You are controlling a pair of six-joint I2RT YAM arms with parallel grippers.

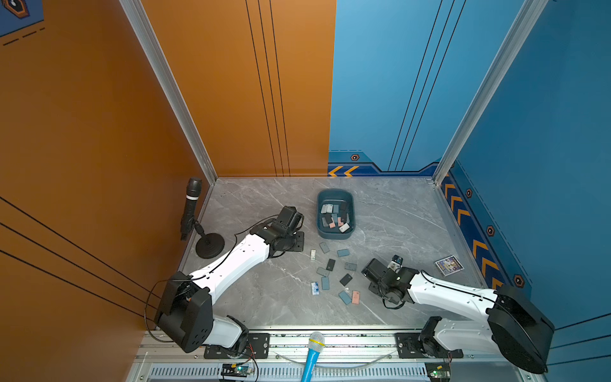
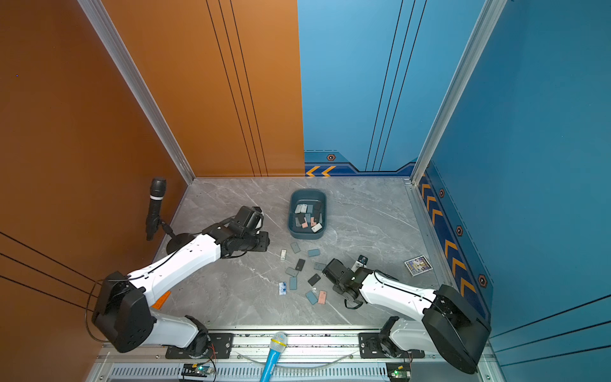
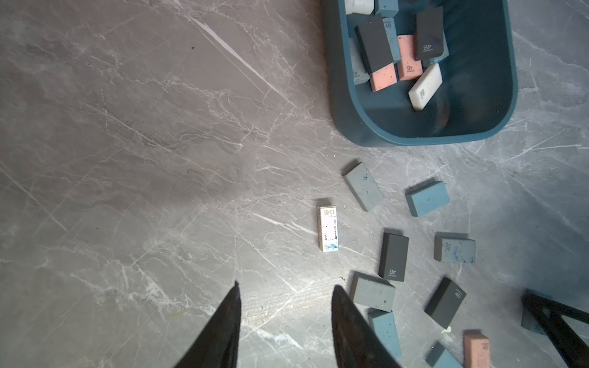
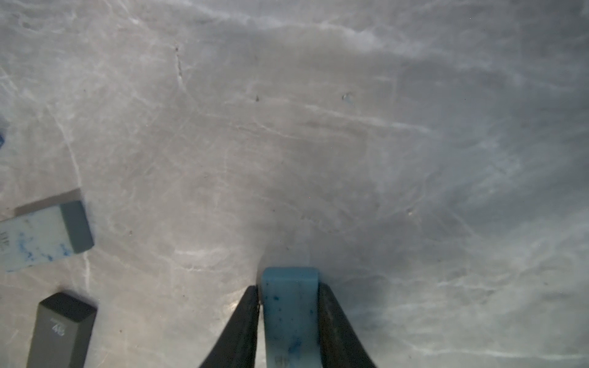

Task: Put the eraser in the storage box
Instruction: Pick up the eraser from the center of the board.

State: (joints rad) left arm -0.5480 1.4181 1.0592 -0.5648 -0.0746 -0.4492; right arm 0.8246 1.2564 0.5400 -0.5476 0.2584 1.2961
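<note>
Your right gripper is clamped narrow on a blue eraser. There's one finger on each long side, w/ the eraser's end poking out past the tips. It sits low over the grey marble table; can't tell if the eraser touches the surface. In both top views the wrist hides the grip.

The storage box sits mid-table toward the far wall, well apart from the held eraser. It holds a pile of erasers: black, pink, blue, white.

Btwn grip & box, loose ones lie flat on the table: a grey-blue eraser, a lighter blue eraser and a black eraser. Nearer the rail, a pink eraser lies just beside another blue one. In the right wrist cam, off to one side of the grip, you've got a blue-stained white eraser & a black 4B eraser.

Your left gripper has its fingers apart at a middling gap, nothing btwn them, over bare table. A white sleeved eraser lies ahead of the tips, w/ the box beyond it. In the top views the left wrist sits near the box's left wall.

Off to the sides:
- black mic on a stand by the orange wall
- blue mic at the front rail
- picture card near the blue wall
</note>
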